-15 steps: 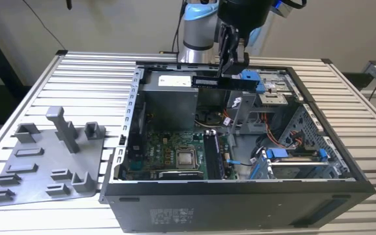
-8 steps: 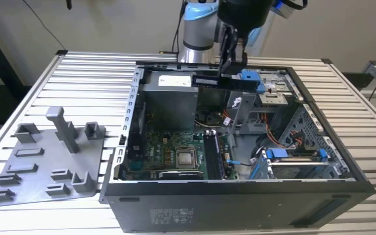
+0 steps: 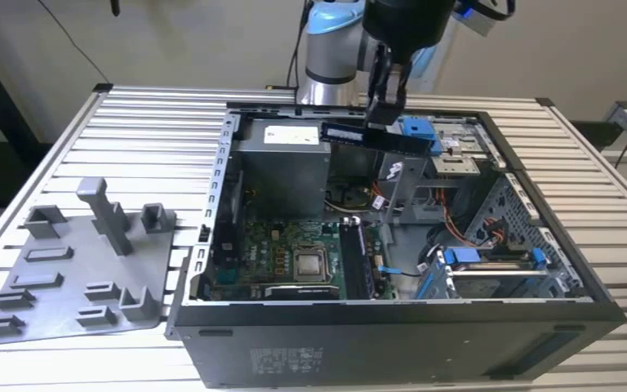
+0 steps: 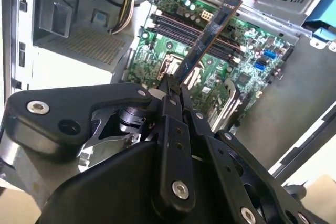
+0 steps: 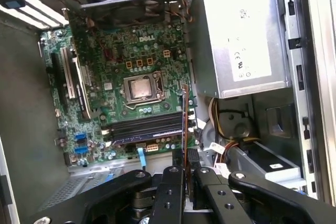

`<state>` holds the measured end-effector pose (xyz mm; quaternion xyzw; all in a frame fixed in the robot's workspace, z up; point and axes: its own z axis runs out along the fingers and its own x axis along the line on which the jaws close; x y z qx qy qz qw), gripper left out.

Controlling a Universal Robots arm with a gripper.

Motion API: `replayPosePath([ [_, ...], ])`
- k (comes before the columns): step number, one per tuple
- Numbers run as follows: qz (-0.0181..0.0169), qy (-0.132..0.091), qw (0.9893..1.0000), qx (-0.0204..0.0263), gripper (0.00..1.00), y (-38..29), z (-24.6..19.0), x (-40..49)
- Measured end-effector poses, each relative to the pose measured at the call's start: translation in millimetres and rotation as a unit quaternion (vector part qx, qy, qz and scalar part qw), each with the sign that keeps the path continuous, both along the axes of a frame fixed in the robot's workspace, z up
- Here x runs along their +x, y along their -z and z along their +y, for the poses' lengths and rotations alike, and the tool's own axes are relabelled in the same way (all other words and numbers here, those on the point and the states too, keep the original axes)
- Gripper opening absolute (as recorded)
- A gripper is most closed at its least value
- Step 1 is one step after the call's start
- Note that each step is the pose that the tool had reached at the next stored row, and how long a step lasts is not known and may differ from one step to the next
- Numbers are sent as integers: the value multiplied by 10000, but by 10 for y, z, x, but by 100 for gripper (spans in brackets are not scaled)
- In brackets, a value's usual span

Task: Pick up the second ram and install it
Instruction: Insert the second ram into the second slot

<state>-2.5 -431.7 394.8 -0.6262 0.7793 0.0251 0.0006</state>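
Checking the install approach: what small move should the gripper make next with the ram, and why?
Probably turn the wrist so the ram lines up with the slots. The gripper holds it above the open case, and in the second wrist view it lies across the slots rather than along them, so lowering it now would likely not seat it.

The exterior view is looking down from high up and a fair way back, taking in the worktop (image 3: 150,114) and open PC case (image 3: 401,343). Both wrist views are riding right behind the gripper (image 4: 170,85) (image 5: 185,174) — staring past it into the case, sharing the same motherboard (image 4: 252,51) (image 5: 105,72) from opposite sides.
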Motion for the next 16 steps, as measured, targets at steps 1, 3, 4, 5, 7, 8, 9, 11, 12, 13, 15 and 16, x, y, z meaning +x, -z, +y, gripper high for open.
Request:
replayPosePath([
  [1,0,78,10000,0,14,1,0,0],
  [3,0,241,9997,0,14,3,0,0],
  [4,0,317,9995,0,14,3,0,0],
  [5,0,392,9992,0,14,4,0,0],
  [7,0,550,9985,0,14,6,0,0],
  [8,0,627,9980,0,14,7,0,0],
  [9,0,704,9975,0,14,8,0,0],
  [11,0,862,9963,0,14,9,0,0],
  [12,0,941,9956,0,14,10,0,0],
  [13,0,1014,9948,0,14,10,0,0],
  [15,0,1175,9931,0,14,12,0,0],
  [16,0,1252,9921,0,14,13,0,0],
])
